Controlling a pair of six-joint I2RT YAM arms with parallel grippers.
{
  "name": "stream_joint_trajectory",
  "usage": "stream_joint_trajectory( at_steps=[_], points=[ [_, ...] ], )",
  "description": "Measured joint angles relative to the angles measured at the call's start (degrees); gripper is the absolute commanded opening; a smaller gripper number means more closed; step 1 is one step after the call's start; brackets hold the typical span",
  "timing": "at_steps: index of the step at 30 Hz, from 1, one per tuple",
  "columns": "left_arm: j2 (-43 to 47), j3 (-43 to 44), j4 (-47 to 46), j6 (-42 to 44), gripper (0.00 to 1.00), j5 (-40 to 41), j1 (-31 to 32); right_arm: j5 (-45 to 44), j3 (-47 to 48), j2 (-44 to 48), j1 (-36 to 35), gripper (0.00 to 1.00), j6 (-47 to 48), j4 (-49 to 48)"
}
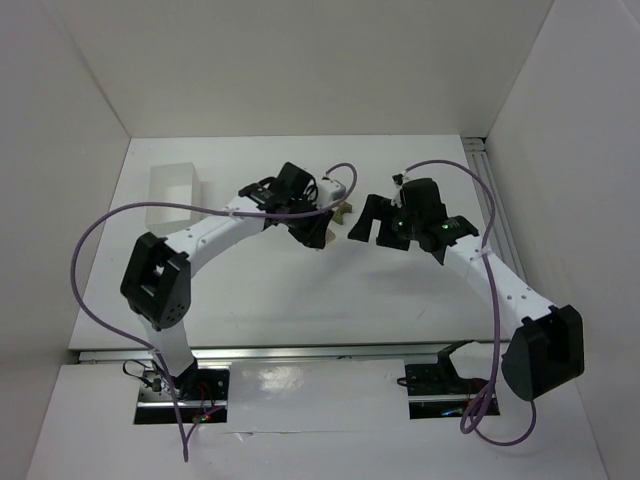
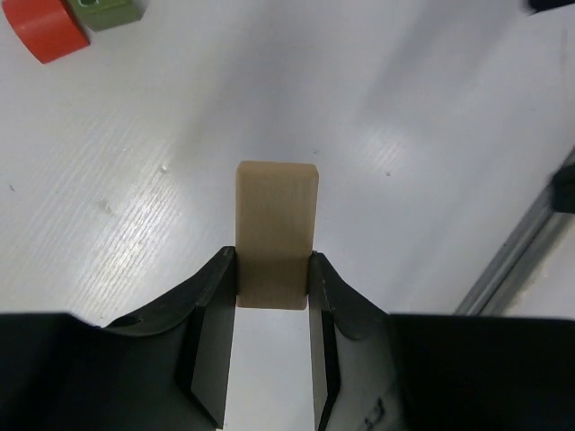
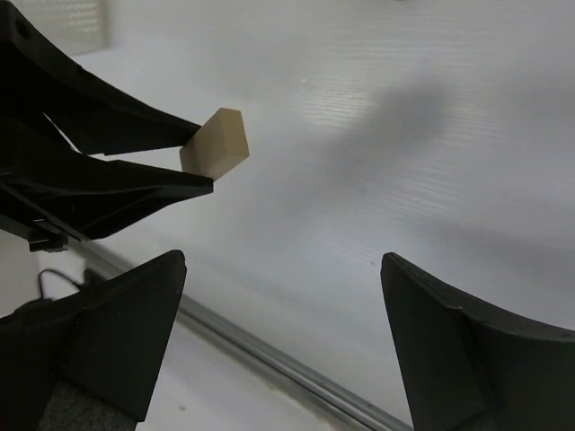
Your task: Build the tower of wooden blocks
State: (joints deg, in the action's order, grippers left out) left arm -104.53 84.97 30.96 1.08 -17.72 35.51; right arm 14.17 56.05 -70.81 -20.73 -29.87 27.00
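"Wood block tower: is any of it standing?"

"Not in these views. The tan block (image 2: pixel 276 229) is pinched at its near end by the left hand (image 2: pixel 273 266). Most of its length juts past the fingertips, and it seems to be clear of the table (image 1: pixel 300 290)."

"How should it handle?"

"Likely light, stiff and smooth-faced. Held by one end it could pivot, so a hold nearer the middle of its narrow sides would be steadier."

"What lies around the tan block?"

"In the left wrist view, the red piece (image 2: pixel 45 27) and the green block (image 2: pixel 108 11) lie side by side, beyond it and to its left. The right hand (image 3: pixel 283 269) hangs wide open and empty just to its right, the likeliest thing to bump. A white box (image 1: pixel 175 190) sits well off to its left."
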Motion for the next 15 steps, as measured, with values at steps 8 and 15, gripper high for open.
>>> stream_joint_trajectory(
  at_steps=[8, 15],
  points=[
    [5.4, -2.3, -1.0, 0.1, 0.00, -6.6, -1.7, 16.2, 1.2, -3.4, 0.0, 0.81, -4.7, -9.4],
    [5.4, -2.9, -0.8, 0.1, 0.00, -9.4, -1.7, 21.9, 1.7, -7.1, 0.1, 0.65, -7.0, -13.6]
  ],
)
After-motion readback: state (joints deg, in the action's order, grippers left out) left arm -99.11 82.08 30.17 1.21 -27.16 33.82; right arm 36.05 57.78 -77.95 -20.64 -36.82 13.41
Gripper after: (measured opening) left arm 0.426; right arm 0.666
